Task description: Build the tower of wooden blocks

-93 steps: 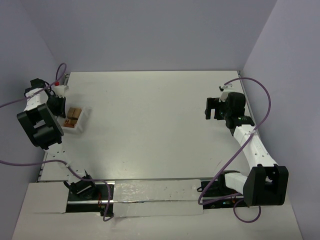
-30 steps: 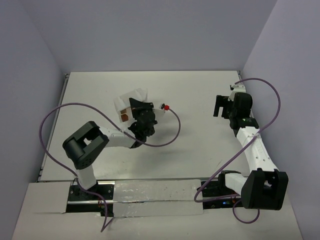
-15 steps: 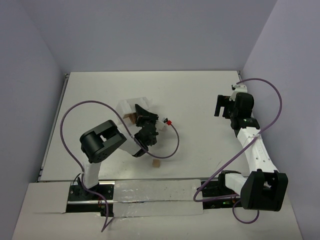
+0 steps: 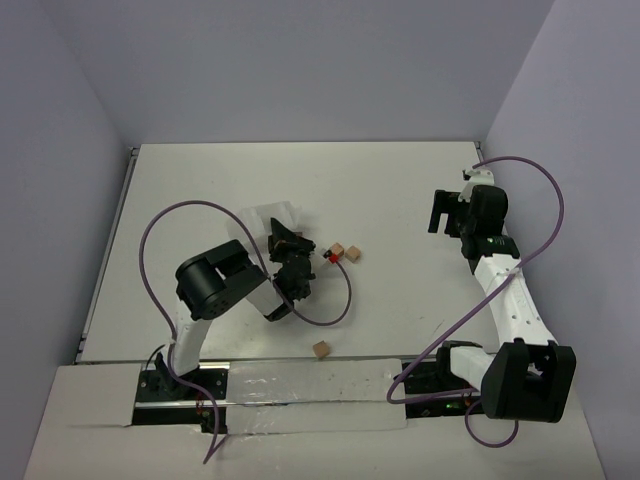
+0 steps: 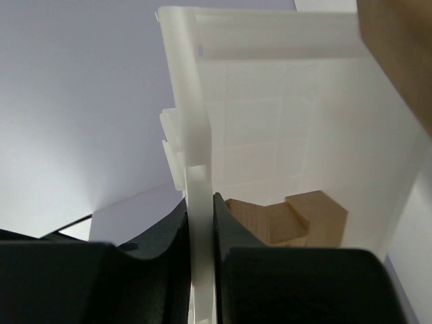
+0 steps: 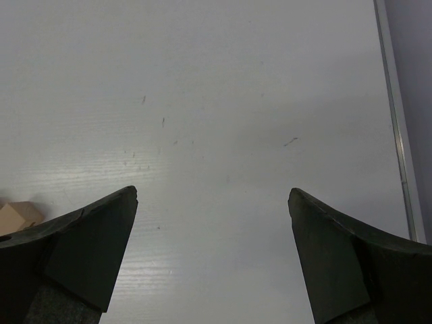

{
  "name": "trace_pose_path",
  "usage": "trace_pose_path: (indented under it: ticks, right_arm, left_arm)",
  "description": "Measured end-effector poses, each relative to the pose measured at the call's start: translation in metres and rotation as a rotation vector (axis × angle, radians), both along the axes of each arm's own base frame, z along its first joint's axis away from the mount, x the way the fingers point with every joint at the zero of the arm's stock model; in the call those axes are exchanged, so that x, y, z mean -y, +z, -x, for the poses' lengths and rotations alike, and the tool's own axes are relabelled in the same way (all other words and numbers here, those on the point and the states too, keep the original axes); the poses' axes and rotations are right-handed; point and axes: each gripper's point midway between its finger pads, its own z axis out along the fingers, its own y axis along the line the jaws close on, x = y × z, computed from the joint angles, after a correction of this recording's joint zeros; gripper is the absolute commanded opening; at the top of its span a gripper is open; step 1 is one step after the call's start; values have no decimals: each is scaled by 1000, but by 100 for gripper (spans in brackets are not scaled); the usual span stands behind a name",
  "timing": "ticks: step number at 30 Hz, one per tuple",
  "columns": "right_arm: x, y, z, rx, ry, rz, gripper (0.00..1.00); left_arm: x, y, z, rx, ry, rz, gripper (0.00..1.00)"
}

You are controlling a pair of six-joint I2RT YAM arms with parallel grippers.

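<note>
My left gripper (image 4: pixel 283 240) (image 5: pixel 200 202) is shut on the side wall of a white plastic tray (image 4: pixel 265 217) (image 5: pixel 196 121), which it holds tipped up above the table's middle left. In the left wrist view, tan wood blocks (image 5: pixel 297 217) lie in the tray beside my right finger, and another wood block (image 5: pixel 401 54) fills the top right corner. Two wood blocks (image 4: pixel 346 252) lie loose on the table right of that gripper, and one (image 4: pixel 321 349) near the front edge. My right gripper (image 4: pixel 441 211) (image 6: pixel 212 196) hangs open over bare table at the right. No tower stands yet.
A purple cable (image 4: pixel 165 222) loops over the left arm, with a red tip (image 4: pixel 327 256) beside the two loose blocks. The right wrist view catches one block (image 6: pixel 17 216) at its left edge. A raised strip (image 4: pixel 300 385) runs along the table's near edge.
The left arm has carried the tray from the far left to the middle and tipped it. Blocks have dropped out; two now lie right of the gripper, one nearer the front edge.
</note>
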Motion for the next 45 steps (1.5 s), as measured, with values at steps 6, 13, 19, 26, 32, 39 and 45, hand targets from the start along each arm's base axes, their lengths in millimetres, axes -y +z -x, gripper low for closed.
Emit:
trace_pose_path:
  ticks: [6, 13, 19, 26, 32, 39, 45]
  right_arm:
    - [-1, 0, 0, 0, 3, -2, 100]
    - [-1, 0, 0, 0, 4, -3, 100]
    - [-1, 0, 0, 0, 7, -5, 100]
    - [-2, 0, 0, 0, 9, -7, 100]
    - [-2, 0, 0, 0, 10, -7, 100]
    - [-2, 0, 0, 0, 10, -8, 100]
    - [-2, 0, 0, 0, 11, -11, 100]
  left_arm:
    - [-1, -4, 1, 1, -3, -10, 0]
    - [-2, -6, 3, 3, -12, -21, 0]
    - [-4, -3, 3, 6, -5, -17, 0]
    - [-11, 13, -1, 21, 36, 8, 0]
    - [-29, 47, -13, 81, 92, 94, 0]
    - [-74, 99, -24, 168, 197, 237, 0]
    - [-85, 140, -45, 130, 265, 515, 0]
